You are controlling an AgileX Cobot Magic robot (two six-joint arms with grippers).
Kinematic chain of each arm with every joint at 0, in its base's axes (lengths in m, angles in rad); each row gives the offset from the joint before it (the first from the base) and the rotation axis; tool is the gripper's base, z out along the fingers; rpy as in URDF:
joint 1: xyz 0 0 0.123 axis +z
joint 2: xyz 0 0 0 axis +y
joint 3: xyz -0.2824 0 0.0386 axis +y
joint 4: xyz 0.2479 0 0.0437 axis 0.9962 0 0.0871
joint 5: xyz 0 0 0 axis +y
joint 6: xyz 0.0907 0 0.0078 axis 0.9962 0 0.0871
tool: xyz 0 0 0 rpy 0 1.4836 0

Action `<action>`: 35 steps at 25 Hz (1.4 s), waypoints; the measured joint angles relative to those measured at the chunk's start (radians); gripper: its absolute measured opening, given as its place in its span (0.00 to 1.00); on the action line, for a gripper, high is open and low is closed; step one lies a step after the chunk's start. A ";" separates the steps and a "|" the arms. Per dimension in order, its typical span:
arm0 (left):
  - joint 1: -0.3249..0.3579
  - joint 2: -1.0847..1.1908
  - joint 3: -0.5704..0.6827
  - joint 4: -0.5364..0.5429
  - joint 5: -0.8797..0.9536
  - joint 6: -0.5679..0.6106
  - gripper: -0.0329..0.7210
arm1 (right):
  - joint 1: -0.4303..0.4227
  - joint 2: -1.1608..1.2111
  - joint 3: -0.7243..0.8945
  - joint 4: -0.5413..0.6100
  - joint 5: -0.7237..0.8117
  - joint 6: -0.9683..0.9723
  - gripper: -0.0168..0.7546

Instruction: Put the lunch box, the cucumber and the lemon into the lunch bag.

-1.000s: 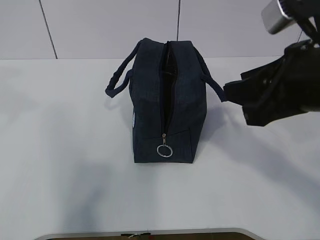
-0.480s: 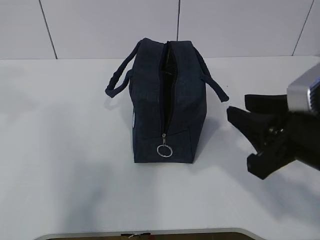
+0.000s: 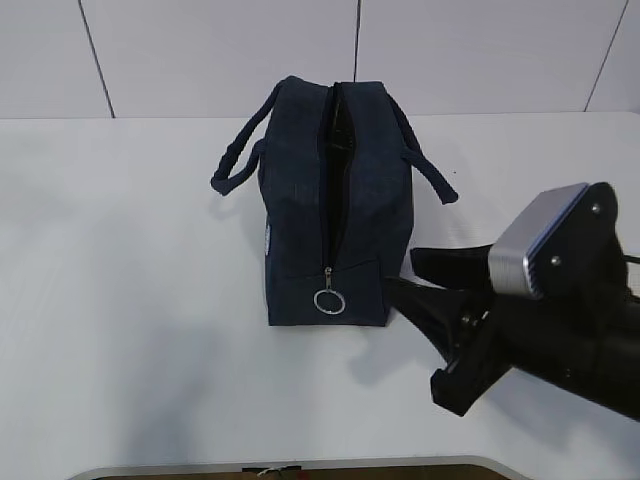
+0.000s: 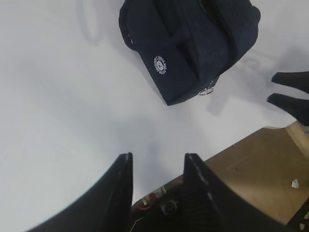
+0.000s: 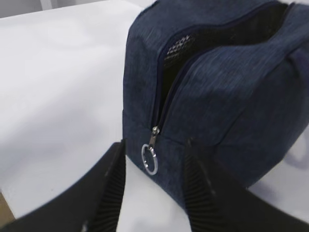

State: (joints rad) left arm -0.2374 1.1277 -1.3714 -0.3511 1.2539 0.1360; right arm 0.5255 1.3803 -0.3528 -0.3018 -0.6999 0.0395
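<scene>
The dark navy lunch bag [image 3: 335, 200] stands mid-table, its top zipper open and the silver ring pull [image 3: 329, 301] hanging at the near end. My right gripper [image 3: 402, 275] is low at the bag's near right corner, open and empty. In the right wrist view the ring pull [image 5: 149, 158] hangs between the spread fingers of the right gripper [image 5: 154, 146], untouched. My left gripper [image 4: 158, 162] hovers open and empty over the table's front edge, far from the lunch bag [image 4: 193, 48]. The lunch box, cucumber and lemon are out of view; the bag's inside is dark.
The bag's two loop handles [image 3: 232, 160] droop to either side. White table [image 3: 120, 300] surrounds the bag, with a tiled wall behind it. In the left wrist view a brown floor [image 4: 260, 169] shows past the table edge.
My right arm has come down from the upper right, its open fingers now at the bag's near right corner. The bag has not moved.
</scene>
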 joint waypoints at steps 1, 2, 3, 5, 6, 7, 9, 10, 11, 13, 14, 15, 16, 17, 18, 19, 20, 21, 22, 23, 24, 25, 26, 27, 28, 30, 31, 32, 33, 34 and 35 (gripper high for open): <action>0.000 0.000 0.000 -0.008 0.000 0.000 0.38 | 0.000 0.032 0.000 -0.002 -0.021 0.002 0.43; 0.000 0.000 0.000 -0.014 0.000 -0.002 0.38 | 0.000 0.058 0.000 -0.002 -0.045 0.002 0.43; 0.000 0.000 0.000 -0.022 0.000 -0.002 0.38 | 0.000 0.090 0.000 -0.004 -0.072 0.002 0.43; 0.000 0.000 0.000 -0.029 0.000 -0.002 0.38 | 0.000 0.149 0.000 -0.004 -0.137 0.004 0.43; 0.000 0.000 0.000 -0.031 0.000 -0.002 0.38 | 0.000 0.183 0.000 -0.009 -0.175 0.004 0.43; 0.000 0.000 0.000 -0.031 0.000 -0.002 0.38 | 0.000 0.215 0.000 -0.016 -0.216 0.004 0.43; 0.000 0.000 0.000 -0.032 0.000 -0.002 0.38 | 0.000 0.270 0.000 -0.036 -0.285 0.004 0.43; 0.000 0.000 0.000 -0.033 0.000 -0.002 0.38 | 0.000 0.297 0.000 -0.041 -0.319 0.004 0.43; 0.000 0.000 0.000 -0.033 0.000 -0.002 0.38 | 0.000 0.322 -0.002 -0.046 -0.347 0.004 0.43; 0.000 0.000 0.000 -0.034 0.000 -0.002 0.38 | 0.000 0.363 -0.004 -0.048 -0.385 0.004 0.43; 0.000 0.000 0.000 -0.034 0.000 -0.002 0.38 | 0.000 0.383 -0.006 -0.048 -0.400 0.004 0.43; 0.000 0.000 0.000 -0.034 0.000 -0.002 0.38 | 0.000 0.398 -0.006 -0.043 -0.413 0.004 0.43; 0.000 0.000 0.000 -0.034 0.000 -0.002 0.38 | 0.000 0.414 -0.008 -0.036 -0.423 0.004 0.43; 0.000 0.000 0.000 -0.034 0.000 -0.002 0.38 | 0.000 0.429 -0.008 -0.026 -0.426 0.004 0.43; 0.000 0.000 0.000 -0.034 0.000 -0.002 0.38 | 0.000 0.443 -0.008 -0.012 -0.432 0.005 0.43; 0.000 0.000 0.000 -0.034 0.000 -0.002 0.38 | 0.000 0.454 -0.008 0.003 -0.434 0.005 0.43; 0.000 0.000 0.000 -0.034 0.000 -0.002 0.38 | 0.000 0.467 -0.010 0.015 -0.434 0.005 0.43; 0.000 0.000 0.000 -0.034 0.000 -0.002 0.38 | 0.000 0.480 -0.014 0.025 -0.434 0.005 0.43; 0.000 0.000 0.000 -0.034 0.000 -0.002 0.38 | 0.000 0.491 -0.020 0.034 -0.434 0.005 0.43; 0.000 0.000 0.000 -0.034 0.000 -0.002 0.38 | 0.000 0.503 -0.026 0.039 -0.434 0.005 0.43; 0.000 0.000 0.000 -0.034 0.000 -0.002 0.38 | 0.000 0.514 -0.031 0.044 -0.434 0.005 0.43; 0.000 0.000 0.000 -0.034 0.000 -0.002 0.38 | 0.000 0.521 -0.037 0.044 -0.434 0.005 0.43; 0.000 0.000 0.000 -0.034 0.000 -0.002 0.38 | 0.000 0.523 -0.042 0.045 -0.434 0.005 0.43; 0.000 0.000 0.000 -0.034 0.000 -0.002 0.38 | 0.000 0.524 -0.047 0.045 -0.436 0.005 0.43; 0.000 0.000 0.000 -0.034 0.000 -0.002 0.38 | 0.000 0.526 -0.055 0.046 -0.436 0.005 0.43; 0.000 0.000 0.000 -0.034 0.000 -0.002 0.38 | 0.000 0.527 -0.065 0.052 -0.439 0.005 0.43; 0.000 0.000 0.000 -0.034 0.000 -0.002 0.38 | 0.000 0.528 -0.072 0.054 -0.439 0.005 0.43; 0.000 0.000 0.000 -0.034 0.000 -0.002 0.38 | 0.000 0.528 -0.081 0.054 -0.439 0.005 0.43; 0.000 0.000 0.000 -0.034 0.000 -0.002 0.38 | 0.000 0.528 -0.090 0.056 -0.439 0.006 0.43; 0.000 0.000 0.000 -0.034 0.000 -0.002 0.38 | 0.000 0.528 -0.099 0.056 -0.439 0.006 0.43; 0.000 0.000 0.000 -0.034 0.000 -0.002 0.38 | 0.000 0.528 -0.108 0.056 -0.433 0.006 0.43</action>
State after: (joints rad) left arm -0.2374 1.1277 -1.3714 -0.3850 1.2539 0.1336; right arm 0.5255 1.9086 -0.4609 -0.2457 -1.1325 0.0457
